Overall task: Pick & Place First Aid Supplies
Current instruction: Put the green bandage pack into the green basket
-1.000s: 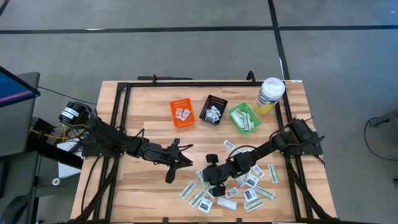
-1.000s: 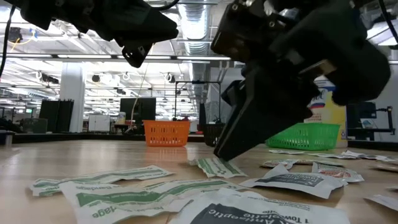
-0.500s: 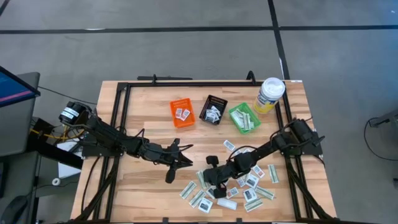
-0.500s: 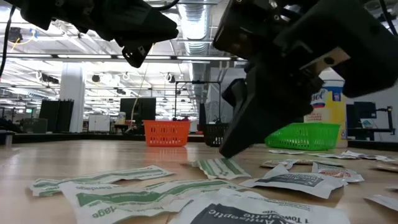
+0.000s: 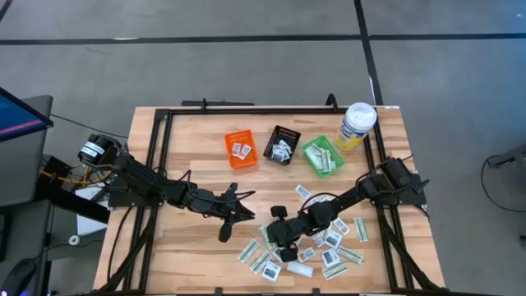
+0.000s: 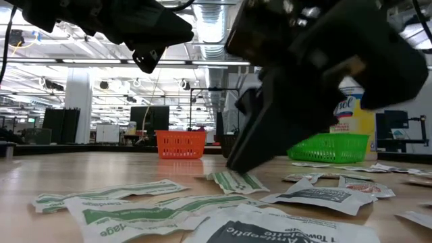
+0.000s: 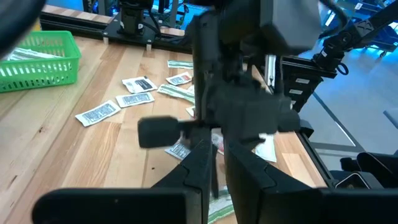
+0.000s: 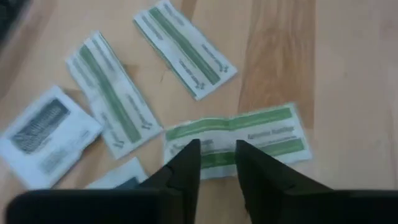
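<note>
Overhead looks straight down; low looks level across table (image 6: 81,169); wrists look close at packets (image 8: 236,134)

packets (image 5: 333,247) scattered near-right on table (image 5: 189,156), bins (image 5: 282,146) behind

Packet print (image 5: 332,240): too small to read from above.
Green-striped packet (image 8: 236,142): partly hidden behind right gripper (image 8: 217,163) fingers.
Canister (image 6: 356,125): partly blocked by arm.
</note>
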You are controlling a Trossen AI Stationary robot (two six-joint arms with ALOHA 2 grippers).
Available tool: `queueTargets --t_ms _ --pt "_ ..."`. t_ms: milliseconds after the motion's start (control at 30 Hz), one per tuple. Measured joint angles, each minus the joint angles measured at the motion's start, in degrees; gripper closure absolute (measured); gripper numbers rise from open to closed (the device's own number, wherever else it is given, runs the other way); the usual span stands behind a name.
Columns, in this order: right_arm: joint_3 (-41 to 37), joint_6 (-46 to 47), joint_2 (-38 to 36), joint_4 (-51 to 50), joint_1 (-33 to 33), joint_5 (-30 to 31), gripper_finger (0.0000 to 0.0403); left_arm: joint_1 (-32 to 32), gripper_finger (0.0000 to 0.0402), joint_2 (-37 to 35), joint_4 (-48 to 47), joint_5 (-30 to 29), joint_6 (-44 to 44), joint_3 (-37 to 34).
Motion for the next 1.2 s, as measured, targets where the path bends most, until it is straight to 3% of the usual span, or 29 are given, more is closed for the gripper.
queueTargets --t_ms 133,233,333,500,767,933,1033,1200 --pt "0.13 -1.29 1.77 0.68 -0.12 0.63 0.0272 0.01 0.0357 0.0 0.0 -0.01 -0.01 0.01" --pt "0.22 -1.1 2.0 0.69 -0.29 0.55 0.0271 0.0 0.0357 -0.02 0.0 0.0 -0.01 0.02" --pt "0.2 -1.08 1.91 0.4 -0.72 0.53 0.0301 -0.02 0.0357 -0.02 0.0 0.0 0.0 0.02" --pt "0.14 -0.9 1.69 -0.4 -2.04 0.07 0.0389 0.01 0.0357 -0.02 0.0 -0.01 -0.01 0.02" --pt "-0.08 -2.67 0.41 -2.8 -3.52 -0.01 0.04 0.0 0.0357 -0.02 -0.11 0.0 -0.01 0.02" --pt "-0.39 -3.94 -4.28 -8.05 -4.33 0.47 0.0399 0.01 0.0355 -0.02 -2.66 0.0 -0.3 0.04" --pt "-0.16 -8.36 -7.65 -9.33 -4.42 4.7 0.04 0.34 0.0345 0.6 -2.67 0.16 -1.13 0.09" --pt "-0.17 -14.47 -9.73 -8.47 -4.11 20.08 0.0401 1.92 0.0316 4.01 -2.65 0.1 -7.75 0.07"
